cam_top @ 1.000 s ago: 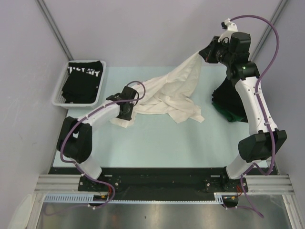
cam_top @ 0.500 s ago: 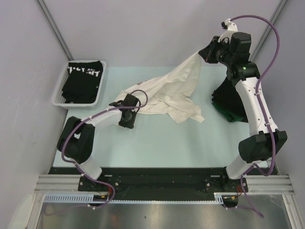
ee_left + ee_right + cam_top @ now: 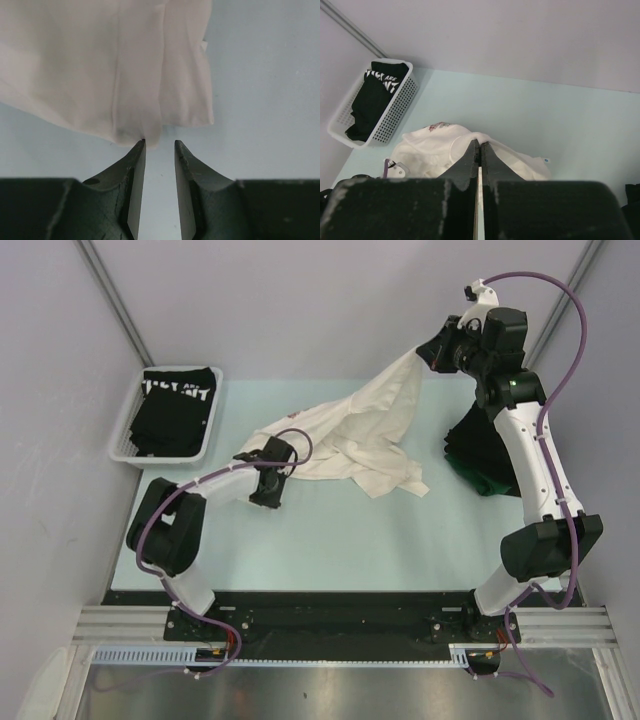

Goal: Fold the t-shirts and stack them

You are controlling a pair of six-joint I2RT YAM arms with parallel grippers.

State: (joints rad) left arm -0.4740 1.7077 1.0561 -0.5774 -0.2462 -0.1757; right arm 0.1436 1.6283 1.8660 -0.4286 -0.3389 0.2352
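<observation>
White tee [image 3: 350, 440] is lying crumpled on table [image 3: 330, 540], one corner hanging from R gripper [image 3: 428, 352], jaws pinching it shut; print barely showing. L gripper [image 3: 160, 146] is hovering at hem, jaws narrowly apart, holding nothing. Dark tees [image 3: 468, 450] are sitting half-hidden behind R arm [image 3: 530, 460].

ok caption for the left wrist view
Left hand open at edge of white cloth t-shirt on pale blue table
</observation>
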